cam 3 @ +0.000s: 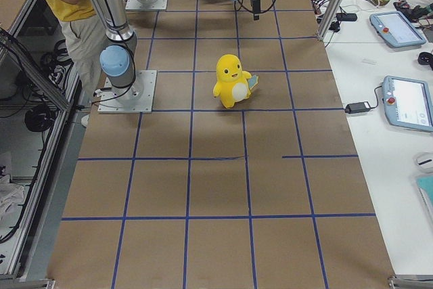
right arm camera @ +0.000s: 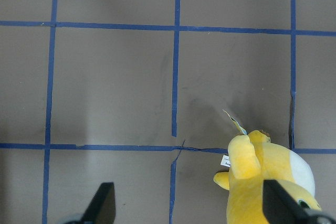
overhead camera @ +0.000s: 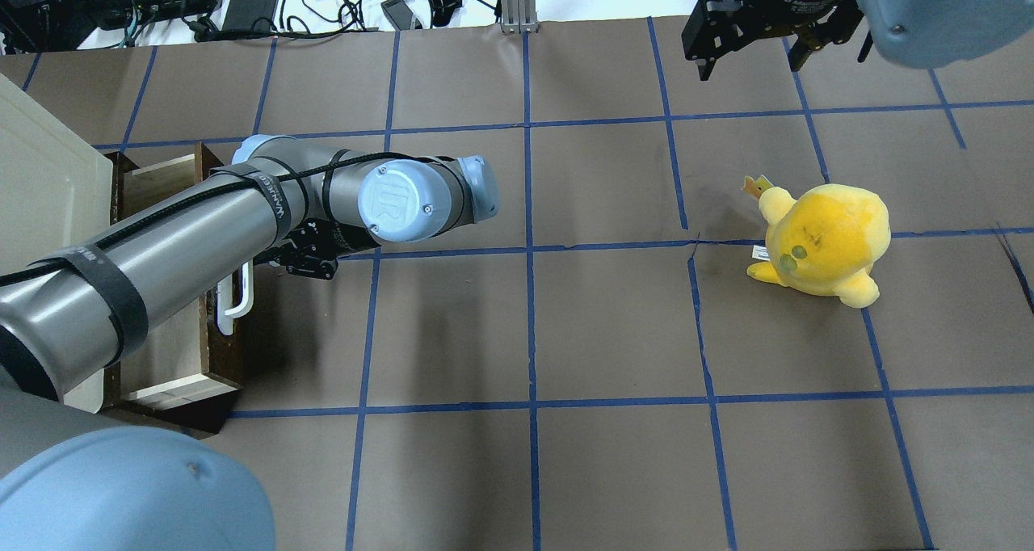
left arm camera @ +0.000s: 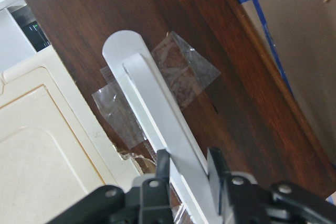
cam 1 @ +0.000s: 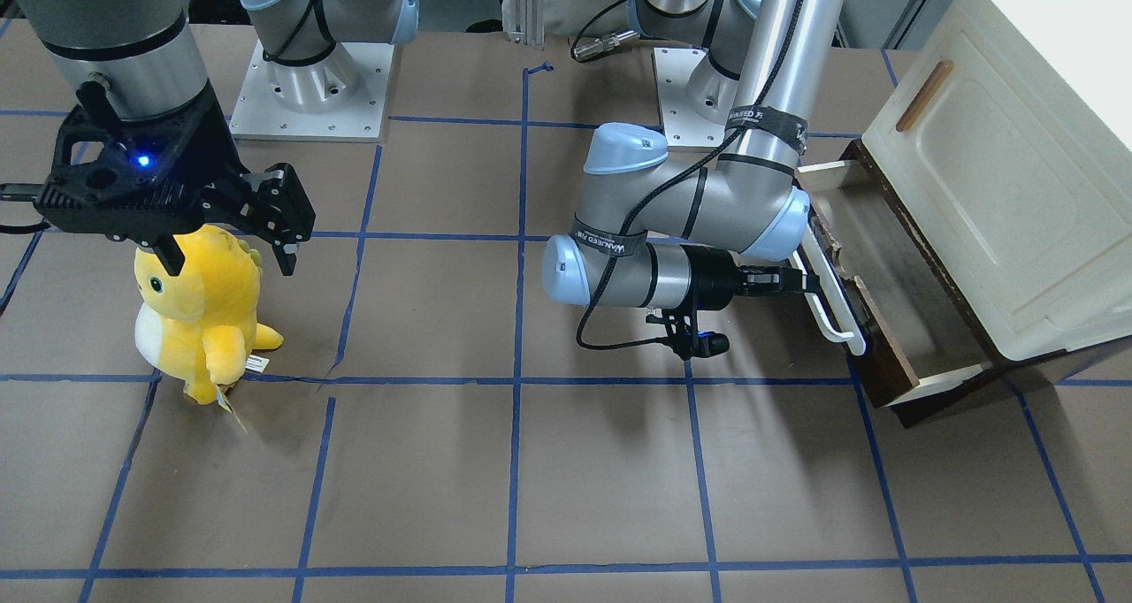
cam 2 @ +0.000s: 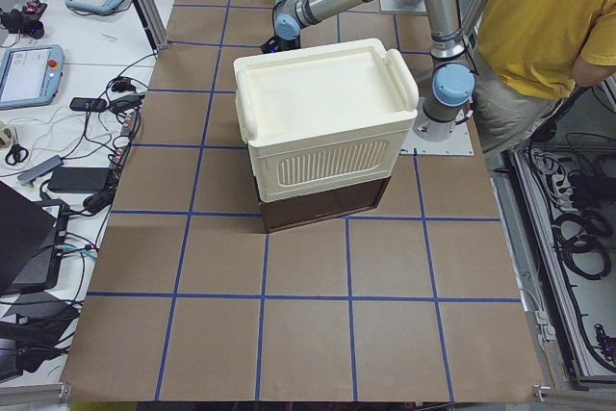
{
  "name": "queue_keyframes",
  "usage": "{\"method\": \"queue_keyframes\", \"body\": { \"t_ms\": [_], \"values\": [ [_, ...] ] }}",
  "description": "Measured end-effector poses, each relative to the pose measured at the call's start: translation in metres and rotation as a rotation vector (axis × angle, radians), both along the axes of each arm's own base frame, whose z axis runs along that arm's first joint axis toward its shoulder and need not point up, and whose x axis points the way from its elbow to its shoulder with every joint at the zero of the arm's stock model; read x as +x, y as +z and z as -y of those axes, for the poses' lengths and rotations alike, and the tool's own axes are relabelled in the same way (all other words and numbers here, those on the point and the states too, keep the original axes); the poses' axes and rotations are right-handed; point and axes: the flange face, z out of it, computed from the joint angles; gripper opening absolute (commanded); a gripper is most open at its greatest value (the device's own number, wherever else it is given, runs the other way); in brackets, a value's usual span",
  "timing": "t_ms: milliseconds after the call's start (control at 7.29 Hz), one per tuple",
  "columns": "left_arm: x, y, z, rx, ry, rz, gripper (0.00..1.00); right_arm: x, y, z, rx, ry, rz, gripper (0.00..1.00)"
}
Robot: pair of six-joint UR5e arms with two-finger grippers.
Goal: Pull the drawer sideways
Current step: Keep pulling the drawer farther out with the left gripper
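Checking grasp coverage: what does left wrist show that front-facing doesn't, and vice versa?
Left wrist only: the left gripper clamped across the white bar handle close up, and clear tape patches on the wood. Front-facing only: the drawer pulled out with its interior exposed, the yellow plush, and the open right gripper. Both: left gripper, handle, dark wooden front, cream cabinet.

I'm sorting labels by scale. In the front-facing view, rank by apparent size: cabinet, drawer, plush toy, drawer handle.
1. cabinet, largest though cropped by the frame
2. drawer, partly hidden under the cabinet
3. plush toy
4. handle, smallest
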Motion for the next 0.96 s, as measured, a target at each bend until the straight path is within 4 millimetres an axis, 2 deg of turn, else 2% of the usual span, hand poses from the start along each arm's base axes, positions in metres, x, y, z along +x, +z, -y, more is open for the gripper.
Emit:
{"method": "queue_keyframes", "body": {
  "t_ms": [411,685,823,960],
  "values": [
    [-0.01,-0.006,-0.002,0.003,-0.02,0.002,0.32,0.0,0.0,0.0,0.0,0.0,0.0,1.0],
    [-0.016,-0.002,0.002,-0.009,-0.026,-0.003,0.32,0.0,0.0,0.0,0.0,0.0,0.0,1.0],
    [-0.018,-0.001,0.003,-0.013,-0.027,-0.005,0.56,0.0,0.0,0.0,0.0,0.0,0.0,1.0],
    [-0.019,-0.001,0.004,-0.014,-0.03,-0.005,1.0,0.0,0.0,0.0,0.0,0.0,0.0,1.0]
  ]
}}
